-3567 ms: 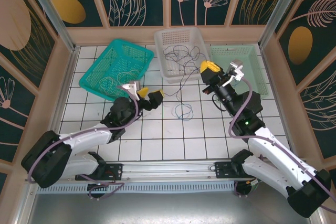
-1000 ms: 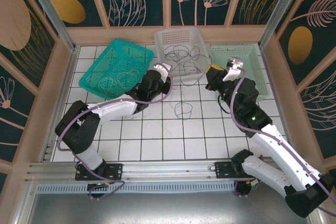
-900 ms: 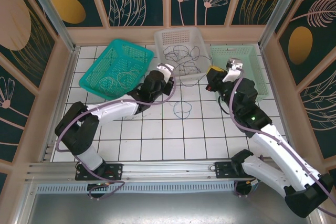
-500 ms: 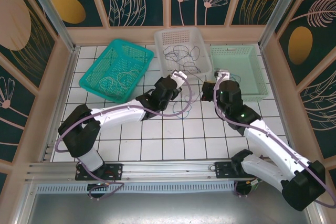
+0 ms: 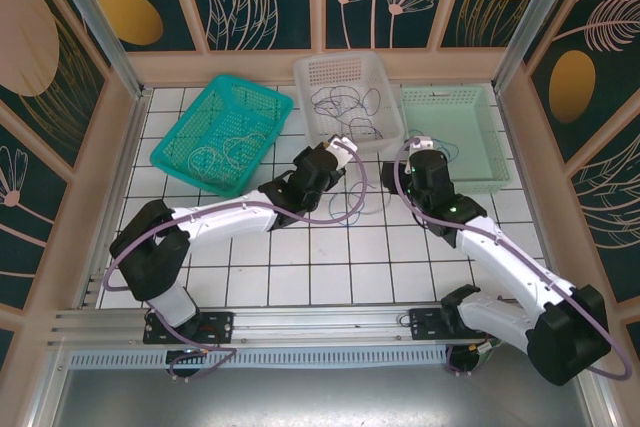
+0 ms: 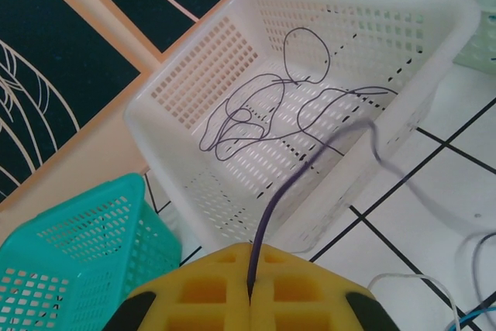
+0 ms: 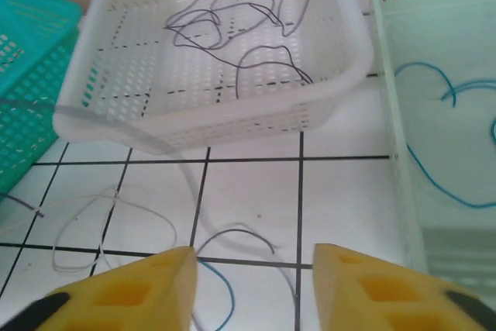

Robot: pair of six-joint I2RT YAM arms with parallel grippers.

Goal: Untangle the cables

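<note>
The left claw [image 6: 249,296] is clamped on a dark cable [image 6: 273,205]. The white basket [image 6: 186,91] ahead of it holds dark loops [image 6: 256,118]. The right claw [image 7: 252,265] stands apart and empty. The green basket [image 7: 387,75] to its right holds a blue cable [image 7: 434,184].

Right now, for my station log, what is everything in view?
teal basket: one, teal, far left
pale cables: few, pale, inside teal basket
white basket: one, white, far middle
dark cables: several, dark grey, inside white basket
green basket: one, pale green, far right
blue cable: at least one, blue, inside green basket
loose cables: few, pale and blue, on table
left gripper: one, yellow, shut on dark cable
right gripper: one, yellow, open above loose cables
</note>
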